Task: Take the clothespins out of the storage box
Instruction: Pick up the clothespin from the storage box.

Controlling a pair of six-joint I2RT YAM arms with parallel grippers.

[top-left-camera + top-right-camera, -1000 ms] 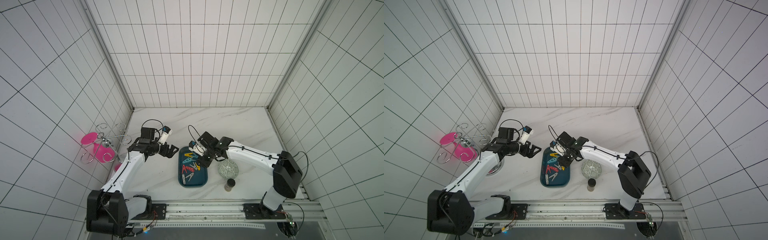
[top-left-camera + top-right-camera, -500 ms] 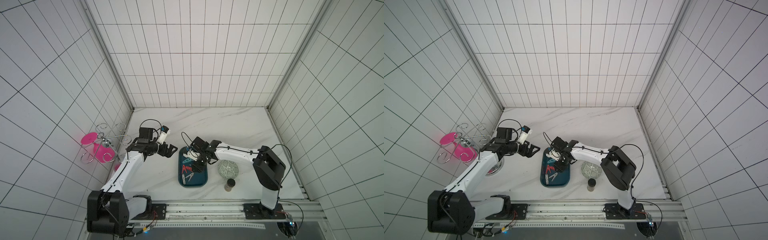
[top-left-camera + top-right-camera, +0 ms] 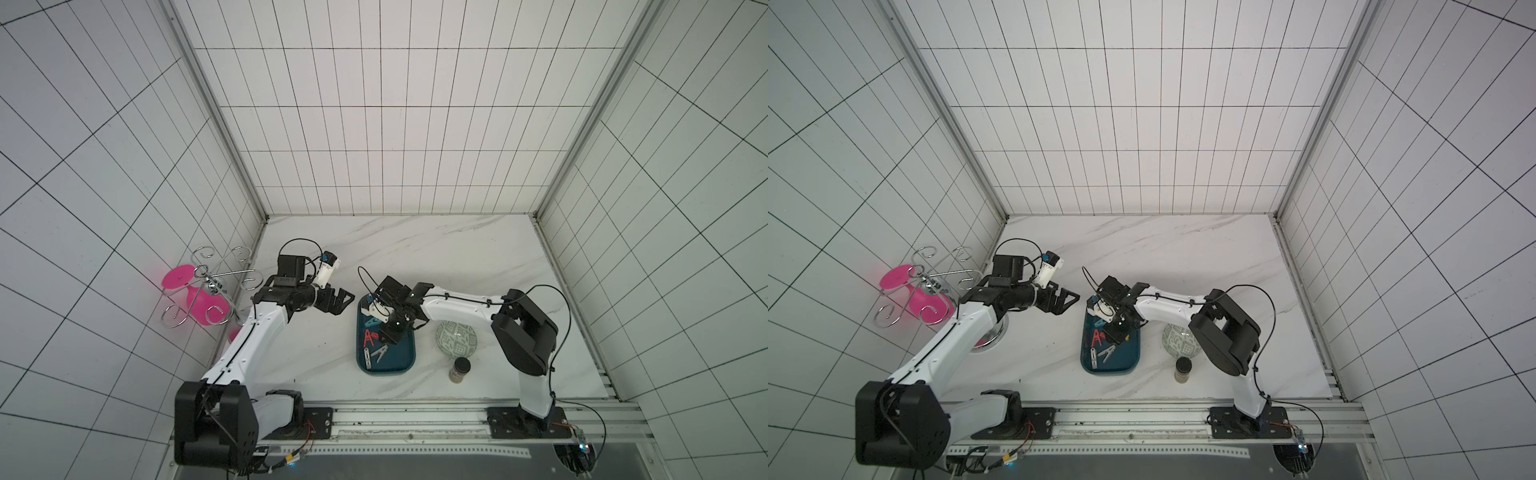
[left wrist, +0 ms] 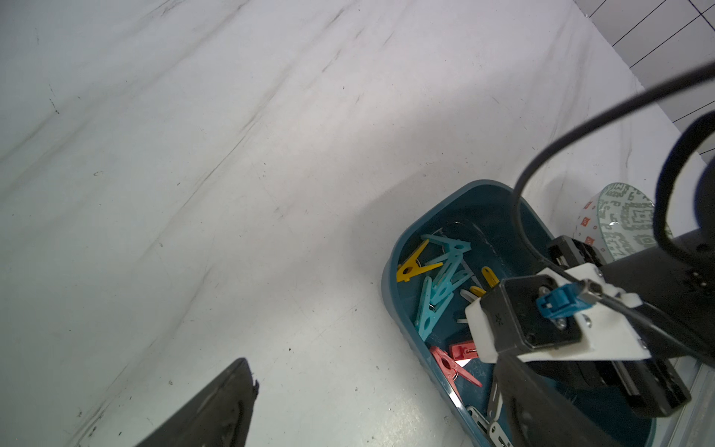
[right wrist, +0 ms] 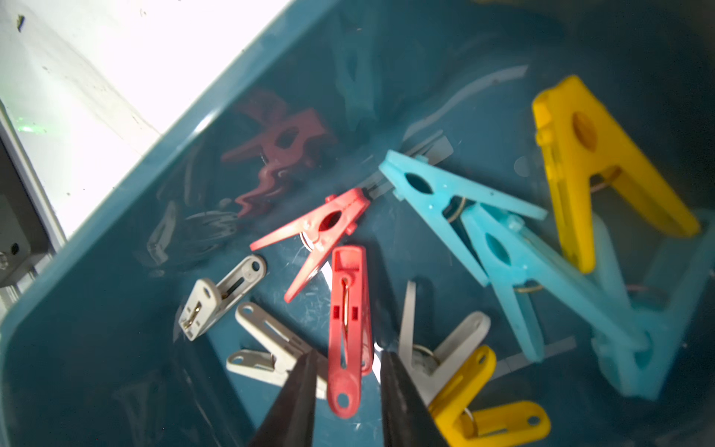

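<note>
In both top views I look down into a cell closed in by white-tiled walls (image 3: 395, 124). Its floor is a white, marble-veined worktop (image 3: 415, 249), and an aluminium rail (image 3: 415, 419) along the lower edge carries both arm bases. The storage box (image 3: 401, 359) sits just below the middle of the frame. A patterned bowl (image 3: 457, 338) is just to its right, and a dark-lidded jar (image 3: 459, 369) stands below the bowl. The clothespins (image 3: 379, 353) lie inside the box. The right tool (image 3: 386, 337) dips into the box's upper half. The left tool (image 3: 341, 300) hangs over bare worktop near the box's upper left corner, jaws spread and empty. At the left, a wire rack (image 3: 216, 274) holds pink plastic ware (image 3: 199, 307).

In the left wrist view, pale worktop with faint dark streaks fills most of the frame. The box (image 4: 390, 278) shows yellow, light blue and red pegs, and the right arm reaches over it. Two dark fingers (image 4: 216, 410) of the left tool show, with nothing between them.

The right wrist view looks into the box (image 5: 96, 271). Its glossy, scratched teal floor and wall mirror the pegs. The right tool (image 5: 350, 352) straddles the tail of a red clothespin (image 5: 348, 305) that lies flat. I see a sliver of gap at each fingertip (image 5: 298, 387), so it is parted and grips nothing. Grey, yellow and light blue pegs lie around it.
</note>
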